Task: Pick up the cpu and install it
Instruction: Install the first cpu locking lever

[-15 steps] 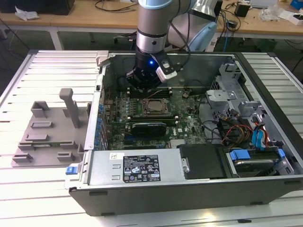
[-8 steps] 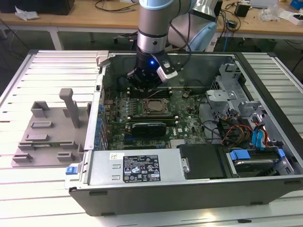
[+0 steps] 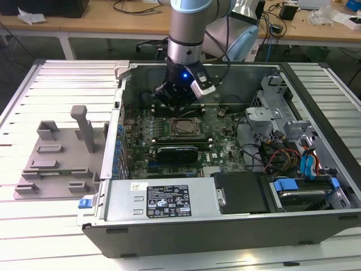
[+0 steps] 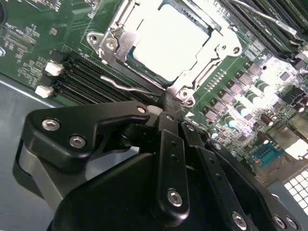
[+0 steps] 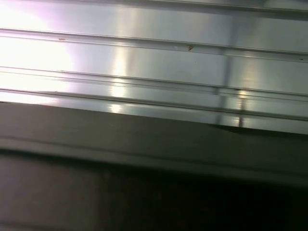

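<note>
Claw (image 3: 179, 100) hangs inside the open computer case (image 3: 225, 226), just above the motherboard (image 3: 223, 141); its fingers are together. Close beside it the cpu (image 4: 166, 41) lies flat in the socket frame (image 4: 211, 57), nothing gripping it.

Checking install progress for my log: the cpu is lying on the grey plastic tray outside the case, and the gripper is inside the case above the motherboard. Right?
Not quite. The cpu sits in the motherboard socket, as the second wrist view shows, not on the grey plastic tray. The gripper is indeed inside the case above the motherboard.
</note>
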You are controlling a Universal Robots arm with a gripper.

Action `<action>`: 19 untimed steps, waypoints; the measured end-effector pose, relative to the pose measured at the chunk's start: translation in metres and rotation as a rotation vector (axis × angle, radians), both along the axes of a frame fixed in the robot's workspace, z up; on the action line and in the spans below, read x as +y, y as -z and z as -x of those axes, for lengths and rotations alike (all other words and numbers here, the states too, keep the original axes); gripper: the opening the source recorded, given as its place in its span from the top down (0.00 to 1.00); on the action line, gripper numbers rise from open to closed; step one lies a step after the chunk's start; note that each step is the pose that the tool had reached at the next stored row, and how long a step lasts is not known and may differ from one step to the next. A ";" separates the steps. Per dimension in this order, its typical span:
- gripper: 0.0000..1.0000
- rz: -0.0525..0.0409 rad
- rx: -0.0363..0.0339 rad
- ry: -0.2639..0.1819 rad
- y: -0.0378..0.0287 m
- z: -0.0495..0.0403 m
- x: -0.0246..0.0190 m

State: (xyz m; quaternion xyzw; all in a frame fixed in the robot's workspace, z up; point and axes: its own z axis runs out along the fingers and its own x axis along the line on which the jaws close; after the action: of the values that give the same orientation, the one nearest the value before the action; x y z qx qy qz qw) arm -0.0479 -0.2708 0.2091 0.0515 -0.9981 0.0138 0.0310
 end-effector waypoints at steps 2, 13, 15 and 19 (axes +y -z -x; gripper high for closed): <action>0.89 0.0000 0.0000 0.000 0.0001 -0.0022 0.0000; 0.89 -0.0002 0.0000 0.000 0.0008 -0.0184 0.0000; 0.89 -0.0002 0.0003 0.000 0.0010 -0.0212 0.0000; 0.89 -0.0001 0.0009 0.000 0.0014 -0.0270 0.0000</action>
State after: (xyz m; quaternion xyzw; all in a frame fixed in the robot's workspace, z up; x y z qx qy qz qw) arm -0.0209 -0.2708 0.2077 0.0515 -0.9981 0.0138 0.0314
